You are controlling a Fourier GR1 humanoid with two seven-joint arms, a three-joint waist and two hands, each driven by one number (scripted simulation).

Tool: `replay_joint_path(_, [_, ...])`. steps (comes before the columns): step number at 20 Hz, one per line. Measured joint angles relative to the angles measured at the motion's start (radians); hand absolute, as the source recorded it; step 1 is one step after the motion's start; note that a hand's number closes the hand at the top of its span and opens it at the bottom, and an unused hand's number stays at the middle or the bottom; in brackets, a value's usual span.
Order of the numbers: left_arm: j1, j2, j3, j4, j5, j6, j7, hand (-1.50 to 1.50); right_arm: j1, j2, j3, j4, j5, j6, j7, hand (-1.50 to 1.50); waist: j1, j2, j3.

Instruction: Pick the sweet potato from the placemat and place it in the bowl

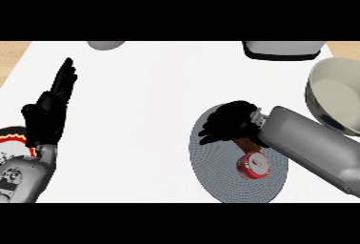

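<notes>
Bright, even light; perhaps shadowless.

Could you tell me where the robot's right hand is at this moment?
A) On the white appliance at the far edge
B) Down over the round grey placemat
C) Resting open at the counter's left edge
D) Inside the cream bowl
B: the black right hand is down over the round grey woven placemat, next to a red-topped can, while the cream bowl lies apart to its right.

Bare counter [147, 95] lies open; a red can [255, 166] crowds the placemat [218, 176].
</notes>
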Motion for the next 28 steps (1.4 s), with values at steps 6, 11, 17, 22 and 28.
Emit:
replay_joint_path(6, [0.001, -0.017, 0.025, 0.016, -0.017, -0.019, -0.003, 0.0, 0.031, 0.06, 0.018, 0.106, 0.109, -0.047, -0.027, -1.5, -0.008, -0.001, 0.0])
replay_joint_path(11, [0.03, -0.035, 0.034, -0.011, -0.038, -0.027, -0.001, 0.0, 0.058, 0.102, 0.001, 0.194, 0.181, -0.09, -0.073, -1.5, -0.009, -0.002, 0.0])
replay_joint_path(17, [0.056, -0.053, 0.049, -0.032, -0.066, -0.038, 0.0, 0.0, 0.098, 0.148, -0.019, 0.289, 0.26, -0.149, -0.136, -1.5, -0.01, -0.007, -0.002])
replay_joint_path(22, [0.056, -0.058, 0.068, -0.034, -0.071, -0.062, -0.003, 0.0, 0.082, 0.183, -0.036, 0.364, 0.319, -0.233, -0.224, 1.5, -0.008, -0.017, -0.005])
replay_joint_path(28, [0.059, -0.073, 0.083, -0.035, -0.08, -0.079, -0.005, 0.0, 0.082, 0.221, -0.075, 0.414, 0.374, -0.3, -0.282, 1.5, -0.008, -0.024, -0.006])
